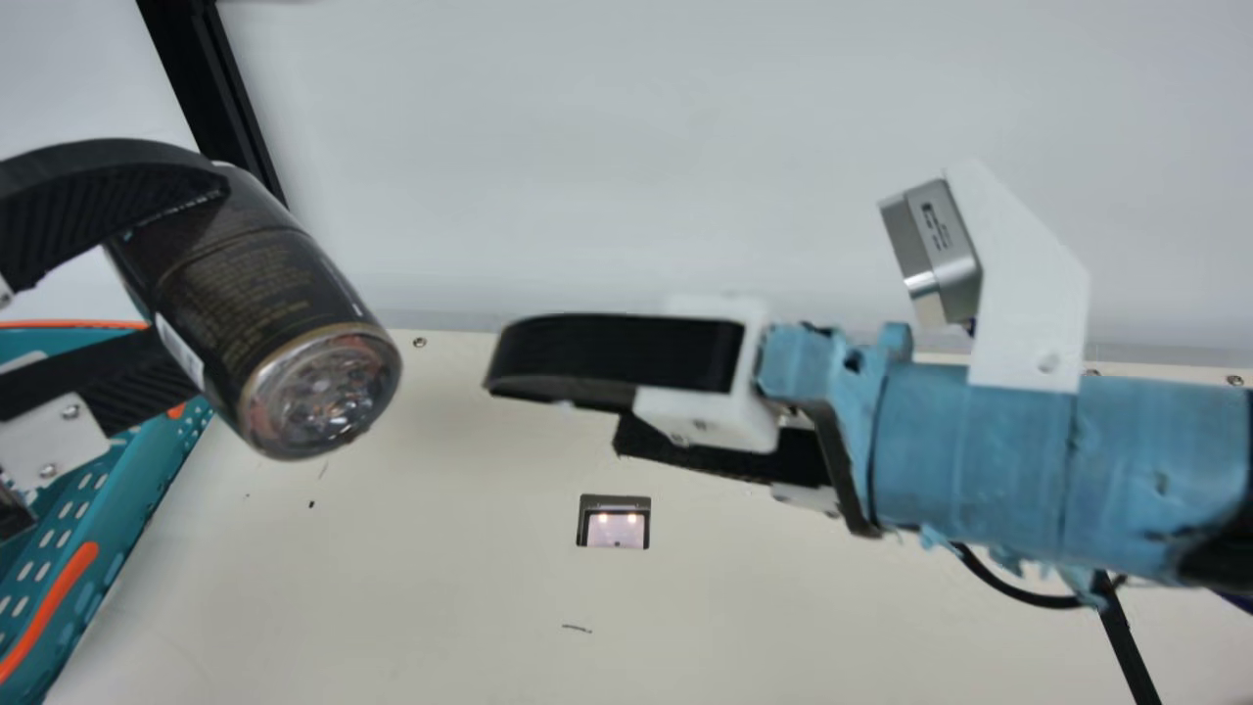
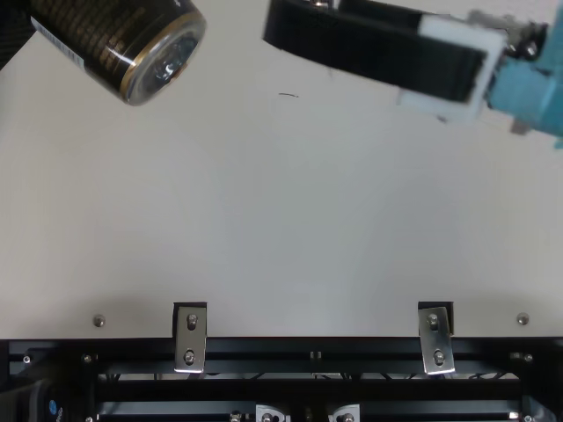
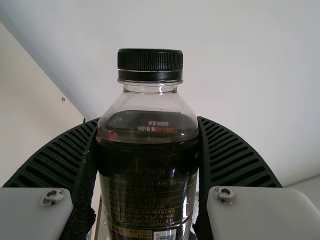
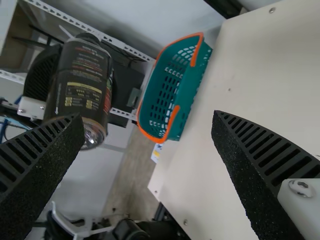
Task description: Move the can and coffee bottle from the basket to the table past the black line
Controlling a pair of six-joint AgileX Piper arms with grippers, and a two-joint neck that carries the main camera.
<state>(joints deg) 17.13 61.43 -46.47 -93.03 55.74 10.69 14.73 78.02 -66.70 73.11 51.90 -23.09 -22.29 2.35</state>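
Near edge of tabletop point(image 2: 281, 220): two metal brackets point(image 2: 190, 338) point(image 2: 435, 340) fixed over it, black frame bars point(image 2: 317, 387) alongside. Short dark stroke point(image 2: 288, 94) on the surface farther in.

Aloft, left side: left gripper point(image 1: 201, 284) pinching the coffee bottle point(image 1: 264, 313) between its ribbed fingers, one on either flank. Bottle tilted, clear base slanting down and toward the right; black cap point(image 3: 150, 62) at the other end, dark liquid within, gold print on black label.

Aloft, right side: right gripper point(image 1: 558, 411), jaws spread, pointing toward the left side, well apart from the bottle. Arm behind it wrapped in blue point(image 1: 969, 460), small silver camera point(image 1: 935, 245) on a white mount.

Farther on, square fitting point(image 1: 614, 522) set in the tabletop, two lights in it. Teal basket point(image 1: 108, 509), orange trim, at the left edge; whether it stands on the tabletop, cannot tell. Screws along the far edge; beyond, pale wall point(image 1: 636, 166) and a black post point(image 1: 210, 78), leaning.
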